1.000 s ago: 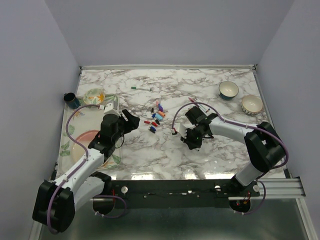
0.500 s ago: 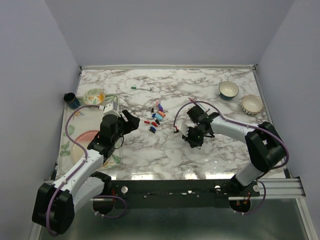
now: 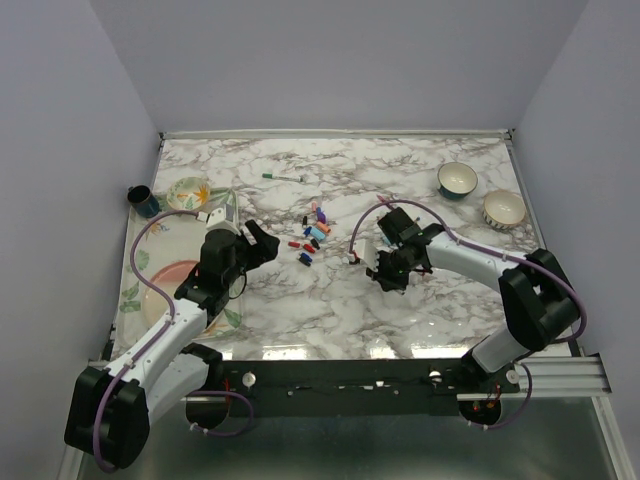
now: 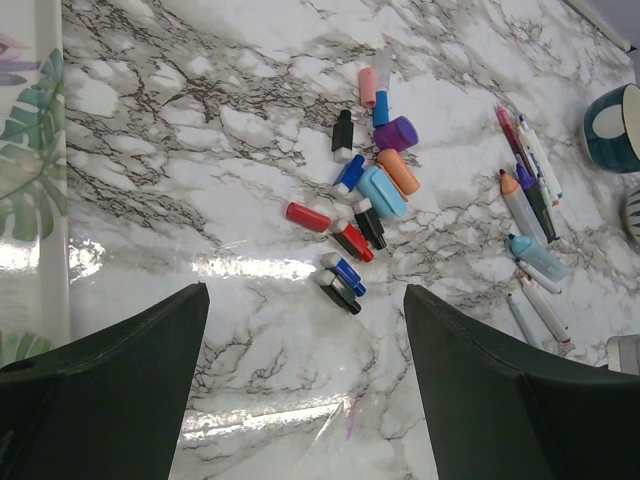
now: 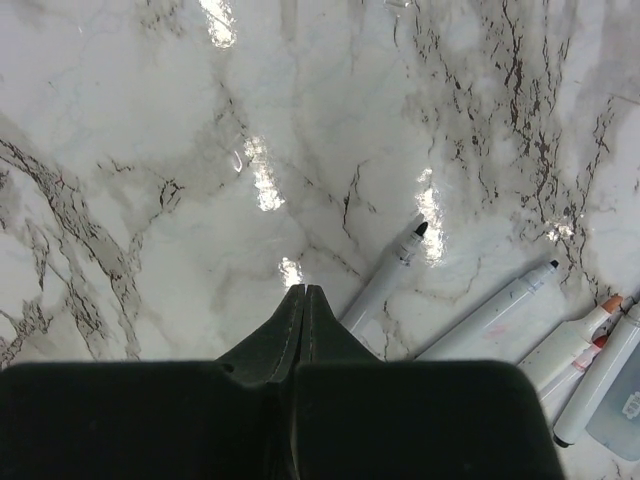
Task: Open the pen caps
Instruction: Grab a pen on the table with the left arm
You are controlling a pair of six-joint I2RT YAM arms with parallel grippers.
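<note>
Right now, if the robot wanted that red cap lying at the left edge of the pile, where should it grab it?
Probably across its middle, from straight above. The red cap lies flat on the table, with bare marble along both long sides, giving room to pinch. Its right end crowds another cap, so an end-to-end pinch looks awkward. The open left gripper faces it.

Pale lilac walls (image 3: 330, 60) enclose a marble table (image 3: 330, 300).

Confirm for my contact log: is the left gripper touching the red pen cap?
Apart. Left wrist view shows bare marble between the open left gripper and the red pen cap.
</note>
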